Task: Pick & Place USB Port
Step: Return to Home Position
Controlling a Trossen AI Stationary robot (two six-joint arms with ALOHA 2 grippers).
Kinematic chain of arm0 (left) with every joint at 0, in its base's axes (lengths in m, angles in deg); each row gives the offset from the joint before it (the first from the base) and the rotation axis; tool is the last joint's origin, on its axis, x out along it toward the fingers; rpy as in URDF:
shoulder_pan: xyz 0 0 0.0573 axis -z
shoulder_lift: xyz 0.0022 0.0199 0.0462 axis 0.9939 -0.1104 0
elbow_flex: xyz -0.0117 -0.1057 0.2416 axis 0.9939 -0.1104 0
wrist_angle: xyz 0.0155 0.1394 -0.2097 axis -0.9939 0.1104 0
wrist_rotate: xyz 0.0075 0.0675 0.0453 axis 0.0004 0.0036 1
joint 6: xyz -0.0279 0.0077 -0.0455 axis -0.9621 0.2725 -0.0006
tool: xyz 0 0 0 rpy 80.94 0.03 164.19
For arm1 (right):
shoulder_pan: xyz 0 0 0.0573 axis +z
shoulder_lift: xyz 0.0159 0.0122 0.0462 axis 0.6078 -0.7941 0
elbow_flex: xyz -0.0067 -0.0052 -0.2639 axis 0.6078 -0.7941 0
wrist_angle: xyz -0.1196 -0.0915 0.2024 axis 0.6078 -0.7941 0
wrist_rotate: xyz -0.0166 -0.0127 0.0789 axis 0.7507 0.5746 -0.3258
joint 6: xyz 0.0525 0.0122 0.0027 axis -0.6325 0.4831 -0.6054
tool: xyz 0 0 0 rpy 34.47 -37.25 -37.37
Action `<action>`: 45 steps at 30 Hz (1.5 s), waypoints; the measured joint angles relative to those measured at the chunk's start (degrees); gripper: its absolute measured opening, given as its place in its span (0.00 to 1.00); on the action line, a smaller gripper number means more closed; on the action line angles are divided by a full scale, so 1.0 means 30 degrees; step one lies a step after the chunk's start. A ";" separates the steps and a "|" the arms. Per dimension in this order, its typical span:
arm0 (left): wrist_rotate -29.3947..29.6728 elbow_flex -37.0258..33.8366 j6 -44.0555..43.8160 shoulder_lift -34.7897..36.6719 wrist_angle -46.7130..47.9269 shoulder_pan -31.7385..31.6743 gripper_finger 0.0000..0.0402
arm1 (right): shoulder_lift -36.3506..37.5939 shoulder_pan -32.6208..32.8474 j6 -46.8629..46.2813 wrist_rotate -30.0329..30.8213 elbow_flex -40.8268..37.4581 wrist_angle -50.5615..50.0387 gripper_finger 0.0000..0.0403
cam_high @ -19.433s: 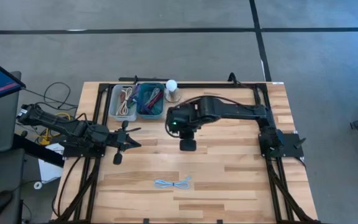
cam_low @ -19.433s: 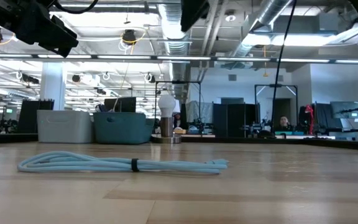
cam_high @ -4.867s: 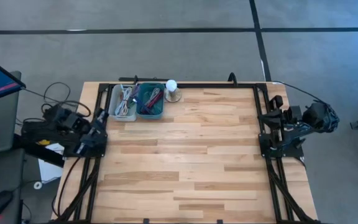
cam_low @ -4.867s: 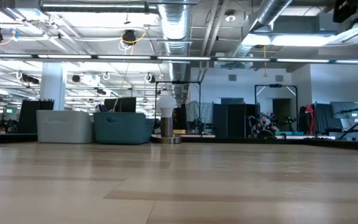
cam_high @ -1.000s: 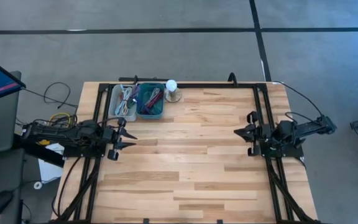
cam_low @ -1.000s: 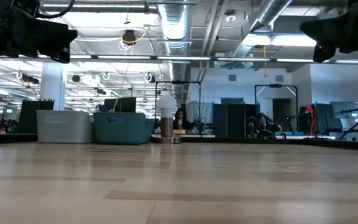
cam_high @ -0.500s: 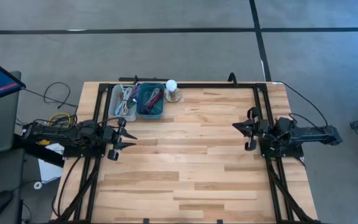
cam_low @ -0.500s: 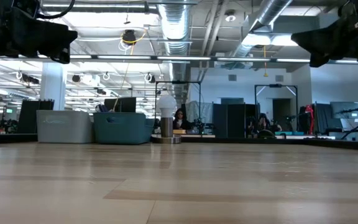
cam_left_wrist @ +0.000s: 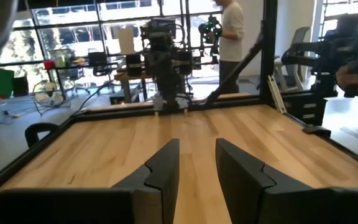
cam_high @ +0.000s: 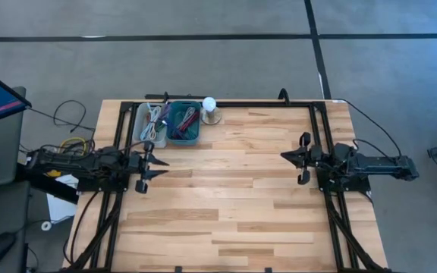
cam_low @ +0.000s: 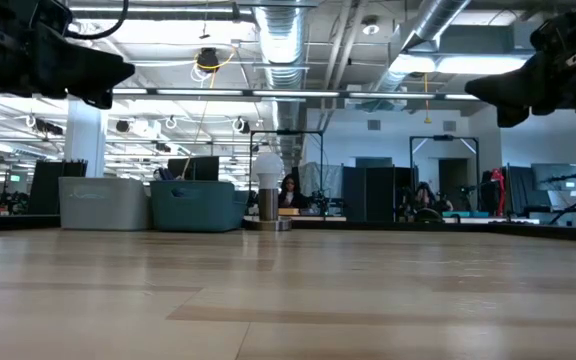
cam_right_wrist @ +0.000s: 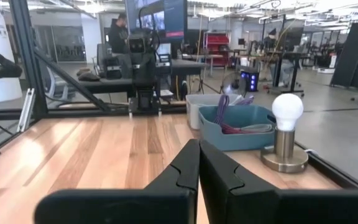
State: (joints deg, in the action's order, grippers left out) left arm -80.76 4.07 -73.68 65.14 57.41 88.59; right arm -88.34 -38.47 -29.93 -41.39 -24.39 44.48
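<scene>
My left gripper (cam_high: 156, 163) hangs above the left side of the table (cam_high: 234, 212), pointing in toward the middle. In my left wrist view its fingers (cam_left_wrist: 161, 171) stand a little apart, with a narrow strip of bare wood showing between them and nothing held.

My right gripper (cam_high: 287, 157) hangs over the right side, facing the left one across the boards. Its fingers (cam_right_wrist: 182, 169) are drawn almost together and hold nothing.

The cables are in neither gripper. They lie in two bins at the table's far edge, left of centre. The pale cables (cam_high: 155, 121) are in the gray bin (cam_high: 137, 125). The purple and red cables (cam_high: 180, 121) are in the blue bin (cam_high: 199, 127), which touches the gray one, with a lamp (cam_high: 209, 107) just beside it. My left gripper is near the bins; my right one is well apart from them.
</scene>
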 joint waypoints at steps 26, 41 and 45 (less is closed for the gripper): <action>0.0148 0.0000 -0.0146 -0.0811 -0.0194 0.0000 0.26 | -0.0058 0.0015 -0.4000 0.0029 -0.0015 -0.0104 0.01; 0.0148 0.0000 -0.0146 -0.0811 -0.0318 0.0000 0.26 | -0.0066 0.0015 -0.4004 0.0066 -0.0015 -0.0102 0.01; 0.0148 0.0000 -0.0146 -0.0811 -0.0325 0.0000 0.26 | -0.0066 0.0015 -0.4006 0.0066 -0.0022 -0.0103 0.01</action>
State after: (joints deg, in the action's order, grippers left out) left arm -80.31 4.07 -74.12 62.70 56.43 88.59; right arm -88.54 -38.43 -41.95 -41.19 -24.46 44.17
